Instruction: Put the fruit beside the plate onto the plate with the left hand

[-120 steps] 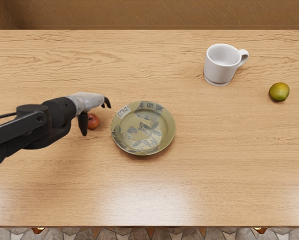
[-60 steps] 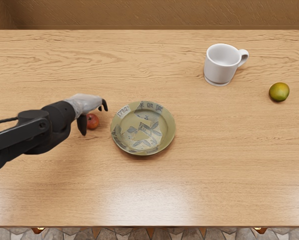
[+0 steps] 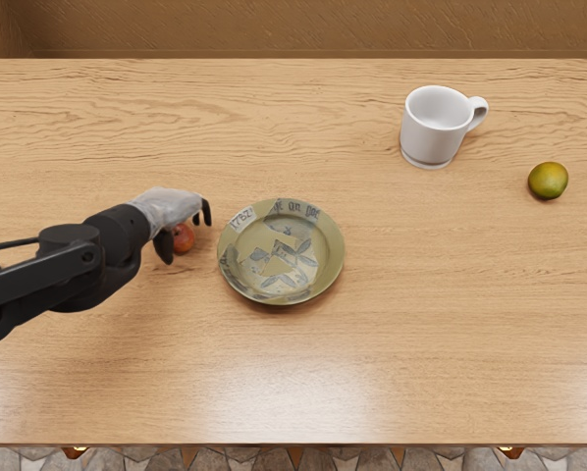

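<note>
Red fruit point(image 3: 184, 239), small and round, down on the surface point(image 3: 421, 334) just left of the plate point(image 3: 325, 280), apart from its rim by a narrow strip of bare wood. Not on the plate, not lifted. Partly covered from the left and from above by the left hand point(image 3: 169, 209).

Hand pale grey across the back, dark at the tips, cupped over the fruit and half open, with no firm grip showing. The fingers point(image 3: 205, 210) curved downward past the fruit's far right side, tips between fruit and plate rim. The thumb point(image 3: 163, 249) hanging at the fruit's near left side, touching it or just short of it, too close to tell. Fruit thus between thumb and fingers, with a visible gap on the finger side.

Behind the hand, the dark left arm point(image 3: 58, 270), reaching in from the left edge low over the wood and slanting up toward the wrist.

Further out, the plate: round, olive-green, with a grey-blue pattern and some lettering along the far rim, lying flat near the middle of the surface.

Well beyond it, toward the far right, a white cup point(image 3: 435, 126), upright, handle to the right. Right of the cup and somewhat nearer, close to the right edge, a yellow-green fruit point(image 3: 548, 180) on the wood, well apart from both plate and cup.
</note>
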You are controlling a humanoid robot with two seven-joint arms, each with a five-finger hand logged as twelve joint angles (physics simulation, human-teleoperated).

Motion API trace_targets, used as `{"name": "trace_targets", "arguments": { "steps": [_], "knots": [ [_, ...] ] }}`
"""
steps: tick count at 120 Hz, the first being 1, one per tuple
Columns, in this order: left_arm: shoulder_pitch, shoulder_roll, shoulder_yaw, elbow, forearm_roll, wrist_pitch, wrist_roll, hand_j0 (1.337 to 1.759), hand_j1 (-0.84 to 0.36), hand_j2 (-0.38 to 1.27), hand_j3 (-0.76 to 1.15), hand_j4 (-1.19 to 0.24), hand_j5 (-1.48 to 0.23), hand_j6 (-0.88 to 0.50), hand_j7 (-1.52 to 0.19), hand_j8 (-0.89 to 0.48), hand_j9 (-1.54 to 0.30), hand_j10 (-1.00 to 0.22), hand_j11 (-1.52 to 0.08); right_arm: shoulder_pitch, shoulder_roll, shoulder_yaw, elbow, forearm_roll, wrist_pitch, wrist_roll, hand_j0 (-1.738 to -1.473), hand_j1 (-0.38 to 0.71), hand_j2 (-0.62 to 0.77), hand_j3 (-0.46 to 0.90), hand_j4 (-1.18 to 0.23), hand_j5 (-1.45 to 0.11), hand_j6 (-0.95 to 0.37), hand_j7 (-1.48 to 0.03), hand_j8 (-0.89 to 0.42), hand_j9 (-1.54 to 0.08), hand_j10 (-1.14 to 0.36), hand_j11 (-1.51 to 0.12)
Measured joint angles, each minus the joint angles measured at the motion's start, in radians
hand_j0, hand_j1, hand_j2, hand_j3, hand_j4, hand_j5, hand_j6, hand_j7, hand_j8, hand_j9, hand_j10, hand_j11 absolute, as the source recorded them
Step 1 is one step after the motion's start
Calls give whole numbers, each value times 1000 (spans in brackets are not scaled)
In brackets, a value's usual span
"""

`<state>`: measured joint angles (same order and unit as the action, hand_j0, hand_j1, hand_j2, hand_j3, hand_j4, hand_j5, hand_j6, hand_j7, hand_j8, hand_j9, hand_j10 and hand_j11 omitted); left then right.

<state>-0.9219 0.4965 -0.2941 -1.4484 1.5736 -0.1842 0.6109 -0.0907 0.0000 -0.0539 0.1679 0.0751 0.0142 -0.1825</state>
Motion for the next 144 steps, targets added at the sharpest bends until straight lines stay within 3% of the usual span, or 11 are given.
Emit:
{"name": "trace_targets", "arguments": {
  "steps": [48,78,90,94,99,108,120,131,137,144],
  "knots": [
    [15,10,13,-9,3,19,0,1657,-266,162,0,-547,-709,-519,-712,-526,-711,-545,-711,-2,0,-1,-1,0,0,0,-1658,-349,0,0,0,0,0,0,0,0,0,0],
    [23,8,13,-13,9,18,1,1669,-291,131,84,-685,-896,-426,-903,-430,-903,-683,-896,-4,0,0,-2,0,1,0,-1658,-349,0,0,0,0,0,0,0,0,0,0],
    [22,11,13,-13,3,18,1,1663,-317,187,69,-722,-968,-383,-965,-395,-969,-723,-963,-4,0,1,-2,0,0,0,-1658,-349,0,0,0,0,0,0,0,0,0,0],
    [18,10,14,-13,1,16,1,1666,-320,257,-44,-731,-987,-385,-983,-406,-985,-733,-980,-4,0,1,-2,0,0,0,-1658,-349,0,0,0,0,0,0,0,0,0,0],
    [13,10,13,-14,-4,14,0,1657,-337,350,-51,-732,-1009,-375,-1002,-402,-1004,-742,-1002,-4,0,2,-2,0,0,0,-1658,-349,0,0,0,0,0,0,0,0,0,0],
    [4,10,11,-14,-13,5,0,1655,-343,353,-35,-720,-1049,-359,-1038,-389,-1028,-755,-1029,-4,0,2,-2,0,0,0,-1658,-349,0,0,0,0,0,0,0,0,0,0],
    [-83,6,5,-14,-60,-23,1,1654,-362,430,-22,-695,-1091,-337,-1080,-373,-1042,-771,-1042,-4,0,3,-2,0,1,0,-1658,-349,0,0,0,0,0,0,0,0,0,0],
    [-131,3,1,-15,-114,-53,0,1653,-344,363,-14,-683,-1105,-327,-1094,-382,-1051,-779,-1051,-4,0,3,-2,0,0,0,-1658,-349,0,0,0,0,0,0,0,0,0,0],
    [-150,4,-1,-18,-142,-68,0,1653,-360,437,-11,-689,-1102,-329,-1090,-382,-1055,-781,-1056,-4,0,3,-2,0,0,0,-1658,-349,0,0,0,0,0,0,0,0,0,0],
    [-172,1,-5,-28,-168,-84,0,1652,-318,354,-8,-700,-1111,-344,-1087,-393,-1057,-783,-1058,-4,0,3,-2,0,0,0,-1658,-349,0,0,0,0,0,0,0,0,0,0]
  ]
}}
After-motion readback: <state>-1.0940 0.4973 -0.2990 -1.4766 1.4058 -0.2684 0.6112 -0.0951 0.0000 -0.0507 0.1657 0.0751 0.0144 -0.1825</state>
